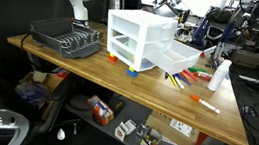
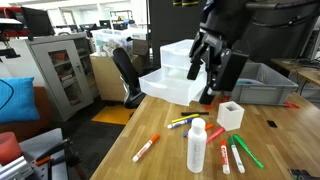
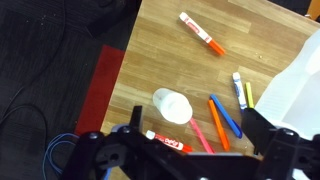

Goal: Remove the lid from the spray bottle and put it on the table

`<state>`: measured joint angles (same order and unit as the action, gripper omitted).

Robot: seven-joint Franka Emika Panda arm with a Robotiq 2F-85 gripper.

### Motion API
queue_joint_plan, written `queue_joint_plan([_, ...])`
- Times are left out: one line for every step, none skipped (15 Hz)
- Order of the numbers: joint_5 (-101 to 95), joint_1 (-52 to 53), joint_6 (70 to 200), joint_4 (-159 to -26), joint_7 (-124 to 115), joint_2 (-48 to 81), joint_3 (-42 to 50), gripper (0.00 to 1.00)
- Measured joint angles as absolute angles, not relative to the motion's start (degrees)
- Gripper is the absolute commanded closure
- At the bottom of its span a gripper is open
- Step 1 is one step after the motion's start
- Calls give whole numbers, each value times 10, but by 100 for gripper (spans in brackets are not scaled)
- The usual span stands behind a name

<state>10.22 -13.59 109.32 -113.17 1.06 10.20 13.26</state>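
The slim white spray bottle [image 2: 197, 148] stands upright on the brown wooden table [image 2: 270, 150] among loose markers, with the small white lid [image 2: 198, 125] on its neck. It also shows in an exterior view [image 1: 219, 76]. In the wrist view I look down on the lid [image 3: 172, 105] from above. My gripper [image 3: 192, 118] is open and empty, hanging well above the table. The bottle lies a little toward its left finger. In an exterior view the gripper [image 2: 206, 78] hovers above and behind the bottle, in front of the drawer unit.
A white drawer unit [image 1: 134, 38] with an open drawer stands mid-table. A dark dish rack [image 1: 68, 42] sits at one end. Several markers [image 3: 203, 35] lie around the bottle. A small white cube [image 2: 231, 115] and a grey bin [image 2: 265, 85] stand behind it.
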Motion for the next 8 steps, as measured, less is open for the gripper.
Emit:
queue_joint_plan([102,-136,1093,-1132,11,102,133,0])
queue_joint_plan([102,-136,1093,-1132,11,102,133,0])
queue_joint_plan([102,-136,1093,-1132,11,102,133,0])
queue_joint_plan([102,-136,1093,-1132,11,102,133,0])
queue_joint_plan([102,-136,1093,-1132,11,102,133,0])
queue_joint_plan([102,-136,1094,-1132,10,102,133,0])
queue_joint_plan([102,-136,1094,-1132,9,103,133,0])
queue_joint_plan([102,-137,1096,-1132,7,103,135,0])
